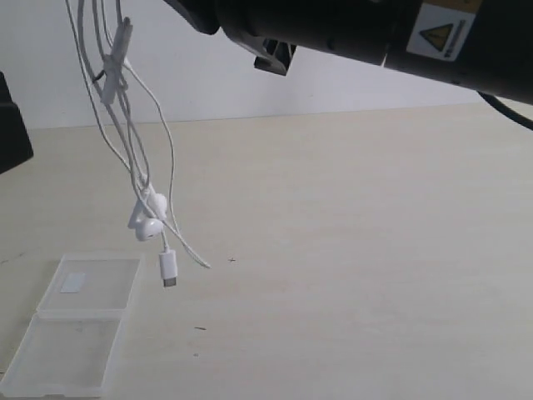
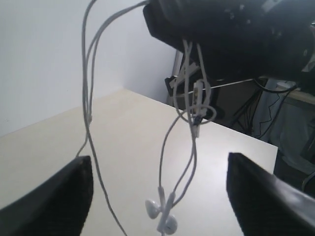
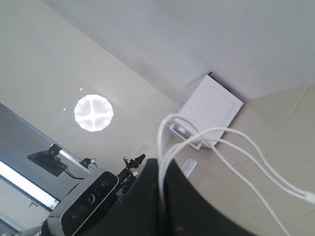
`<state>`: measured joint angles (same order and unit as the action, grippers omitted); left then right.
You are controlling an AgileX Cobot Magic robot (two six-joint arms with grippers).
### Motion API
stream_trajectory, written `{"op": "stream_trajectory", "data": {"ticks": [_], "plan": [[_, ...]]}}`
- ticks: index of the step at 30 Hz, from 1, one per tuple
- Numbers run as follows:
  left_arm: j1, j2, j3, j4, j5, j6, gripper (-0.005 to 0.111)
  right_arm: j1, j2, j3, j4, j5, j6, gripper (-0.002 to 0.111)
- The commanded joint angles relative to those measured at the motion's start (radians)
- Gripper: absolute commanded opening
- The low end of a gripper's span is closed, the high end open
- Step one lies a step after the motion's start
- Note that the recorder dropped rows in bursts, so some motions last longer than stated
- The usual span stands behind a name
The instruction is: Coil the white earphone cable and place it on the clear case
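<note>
The white earphone cable [image 1: 133, 150] hangs in loose loops above the table, and its upper end runs out of the exterior view's top. Its two earbuds [image 1: 150, 218] and the small plug [image 1: 168, 268] dangle much higher than the clear case [image 1: 50, 367], which lies open and flat at the front left. My right gripper [image 3: 161, 164] points sideways and is shut on several cable strands [image 3: 206, 135]. My left gripper [image 2: 158, 160] is open; the earbuds [image 2: 162, 216] hang ahead of its fingers [image 2: 54, 196], beyond the tips.
My right arm [image 1: 350, 33] spans the top of the exterior view. A black part of the left arm [image 1: 10, 125] shows at the left edge. The table's far edge [image 2: 231, 130] borders stands and cables. A ceiling lamp [image 3: 93, 112] shows in the right wrist view.
</note>
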<state>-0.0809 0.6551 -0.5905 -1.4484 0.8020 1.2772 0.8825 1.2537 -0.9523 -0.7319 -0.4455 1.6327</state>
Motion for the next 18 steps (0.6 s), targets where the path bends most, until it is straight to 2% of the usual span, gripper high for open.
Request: {"op": "stream_trajectory", "data": {"ticks": [1,8,12,16,18], "plan": [[0.001,0.004,0.005,0.003,0.008,0.002,0.073,0.002,-0.009,-0.003,-0.01,-0.029,-0.016,0.0],[0.001,0.041,0.005,0.092,0.005,0.008,0.076,0.002,-0.009,-0.003,-0.015,-0.034,-0.016,0.0],[0.001,0.069,0.005,0.056,-0.005,0.071,0.084,0.002,-0.009,-0.003,-0.015,-0.038,-0.016,0.0],[0.001,0.125,0.005,0.014,-0.005,0.133,0.085,0.002,-0.009,-0.003,-0.015,-0.042,-0.016,0.0],[0.001,0.158,0.005,-0.056,0.012,0.19,0.085,0.002,-0.009,-0.003,-0.015,-0.042,-0.016,0.0]]}}
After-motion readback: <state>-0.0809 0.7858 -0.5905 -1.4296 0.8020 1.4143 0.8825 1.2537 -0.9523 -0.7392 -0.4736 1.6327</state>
